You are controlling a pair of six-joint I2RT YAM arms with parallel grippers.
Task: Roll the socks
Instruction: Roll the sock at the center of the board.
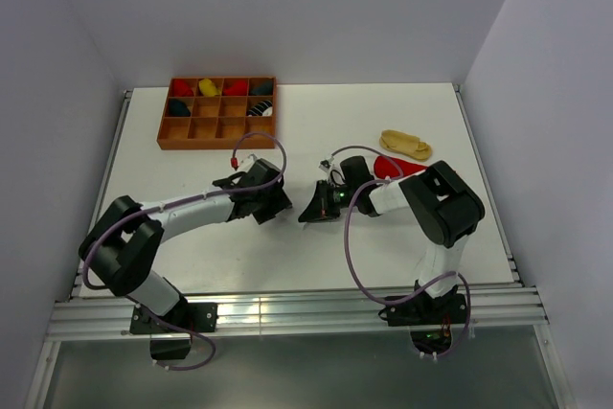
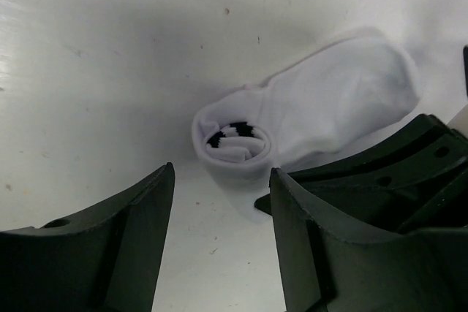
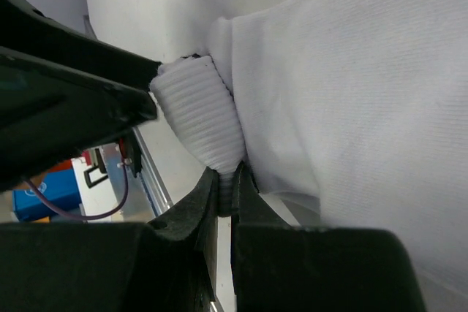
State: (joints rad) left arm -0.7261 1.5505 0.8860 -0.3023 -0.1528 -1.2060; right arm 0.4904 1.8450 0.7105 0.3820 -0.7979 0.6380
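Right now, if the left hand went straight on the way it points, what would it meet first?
Probably the rolled end of the white sock, just ahead of the open left hand, though depth is hard to judge.

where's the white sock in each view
top external: not discernible, white on white, beside the right gripper
left wrist: white sock centre to upper right, rolled end centre
right wrist: fills the right half, ribbed roll centre
shared landmark: right gripper, pinching the roll
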